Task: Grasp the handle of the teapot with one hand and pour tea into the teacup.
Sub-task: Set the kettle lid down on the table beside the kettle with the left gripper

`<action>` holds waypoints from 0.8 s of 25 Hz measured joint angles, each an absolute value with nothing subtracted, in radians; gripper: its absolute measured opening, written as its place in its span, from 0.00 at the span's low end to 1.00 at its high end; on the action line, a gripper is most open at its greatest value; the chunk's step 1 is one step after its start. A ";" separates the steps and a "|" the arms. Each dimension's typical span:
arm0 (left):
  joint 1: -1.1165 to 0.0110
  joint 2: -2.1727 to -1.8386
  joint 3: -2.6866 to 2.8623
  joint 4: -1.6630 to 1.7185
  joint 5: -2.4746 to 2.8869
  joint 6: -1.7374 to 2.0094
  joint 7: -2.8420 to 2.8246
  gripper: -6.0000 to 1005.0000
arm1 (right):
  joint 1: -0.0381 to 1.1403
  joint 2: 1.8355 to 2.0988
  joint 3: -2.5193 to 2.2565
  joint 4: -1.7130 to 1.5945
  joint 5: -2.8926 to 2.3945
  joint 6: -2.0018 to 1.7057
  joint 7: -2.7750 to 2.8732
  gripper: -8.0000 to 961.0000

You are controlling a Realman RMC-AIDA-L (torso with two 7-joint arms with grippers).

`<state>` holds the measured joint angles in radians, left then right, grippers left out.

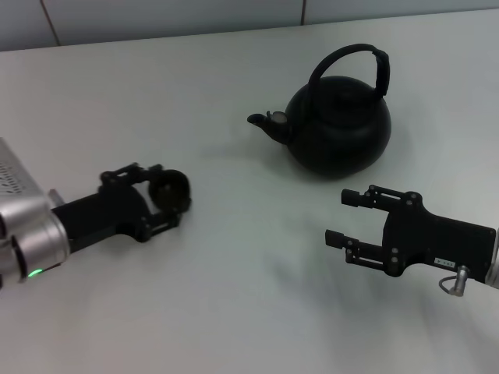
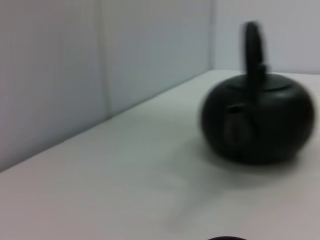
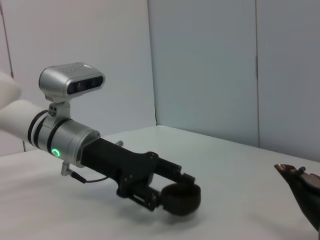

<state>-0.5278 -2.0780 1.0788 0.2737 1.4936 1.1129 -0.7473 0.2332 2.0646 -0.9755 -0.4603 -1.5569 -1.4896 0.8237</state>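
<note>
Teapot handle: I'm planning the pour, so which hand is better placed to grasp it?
The right hand, probably. It is open and empty, near the teapot on the handle's thick side. The left hand is shut on the teacup, farther off on the spout side.

Bare table [image 1: 234, 257] lies open between the right end effector [image 1: 351, 218] and teapot [image 1: 339, 125].
</note>
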 joint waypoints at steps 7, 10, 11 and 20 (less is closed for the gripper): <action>-0.602 -2.080 1.162 0.227 1.458 1.152 -0.748 0.69 | 0.233 2.065 -0.976 -0.460 -1.557 -1.490 0.824 0.71; -0.611 -2.080 1.176 0.222 1.450 1.162 -0.747 0.69 | 0.233 2.065 -0.976 -0.460 -1.557 -1.491 0.824 0.71; -0.611 -2.080 1.178 0.222 1.449 1.165 -0.746 0.69 | 0.233 2.065 -0.976 -0.460 -1.557 -1.491 0.824 0.71; -0.610 -2.080 1.195 0.204 1.448 1.154 -0.727 0.71 | 0.234 2.071 -0.976 -0.460 -1.557 -1.491 0.824 0.71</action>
<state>-0.6097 -2.0799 1.1946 0.2037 1.4476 1.1535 -0.7269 0.2339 2.0707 -0.9756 -0.4602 -1.5566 -1.4911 0.8238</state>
